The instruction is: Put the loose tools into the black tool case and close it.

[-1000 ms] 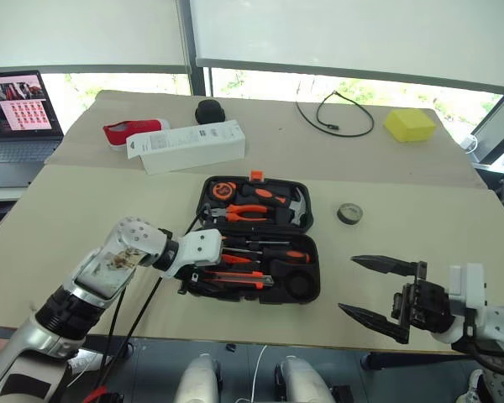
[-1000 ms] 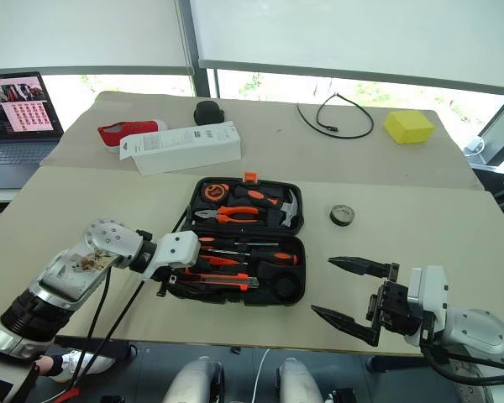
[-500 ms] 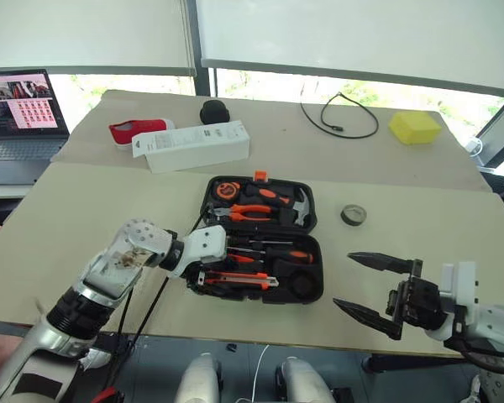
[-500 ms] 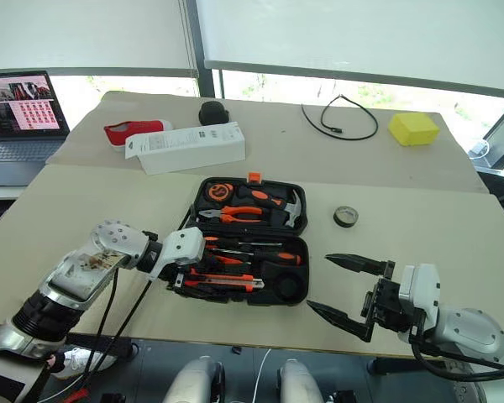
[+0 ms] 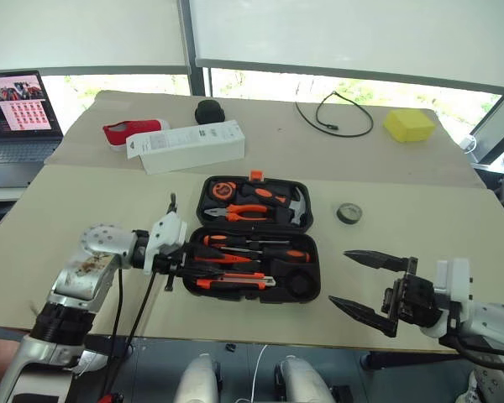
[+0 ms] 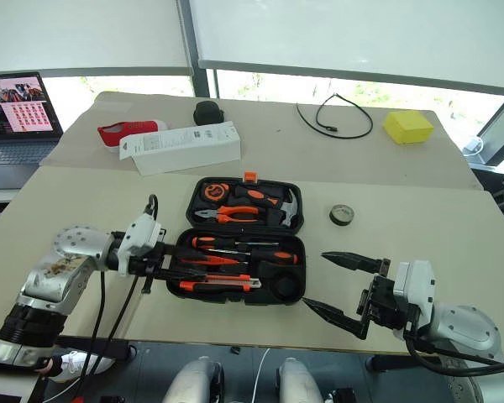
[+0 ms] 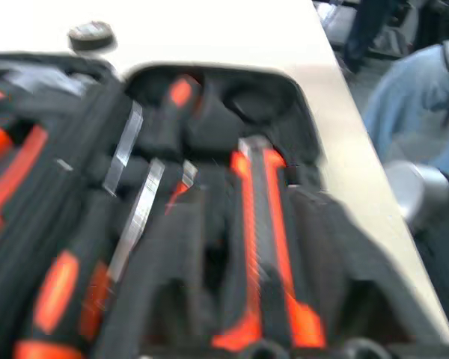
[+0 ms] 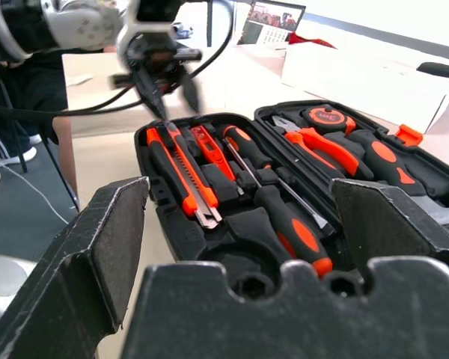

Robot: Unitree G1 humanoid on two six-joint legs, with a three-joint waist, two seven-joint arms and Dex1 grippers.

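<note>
The black tool case (image 5: 256, 236) lies open in the middle of the counter (image 5: 84, 210), its lid flat on the far side with the orange latch at the far edge. In the lid sit the pliers (image 5: 245, 213), the hammer (image 5: 290, 204) and the round tape measure (image 5: 224, 190). In the near half lie two long screwdrivers (image 5: 252, 248), side by side, and in front of them the utility knife (image 5: 232, 282), set in its slot along the near edge. The small black tape roll (image 5: 348, 212) rests on the counter to the right of the case, well apart from it. The left tool (image 6: 157, 262) is at the case's left end, its black fingers apart, one on each side of the knife's handle end; I cannot tell whether they grip or touch anything. The right tool (image 5: 371, 284) hangs off the near right corner of the case, its two fingers spread wide with nothing between them. Farther back on the counter are a white carton (image 5: 185, 144), a red and white object (image 5: 132, 130), a round black object (image 5: 208, 110), a looped black cable (image 5: 334, 117) and a yellow block (image 5: 409, 123); a laptop (image 5: 15, 124) stands at the far left.
</note>
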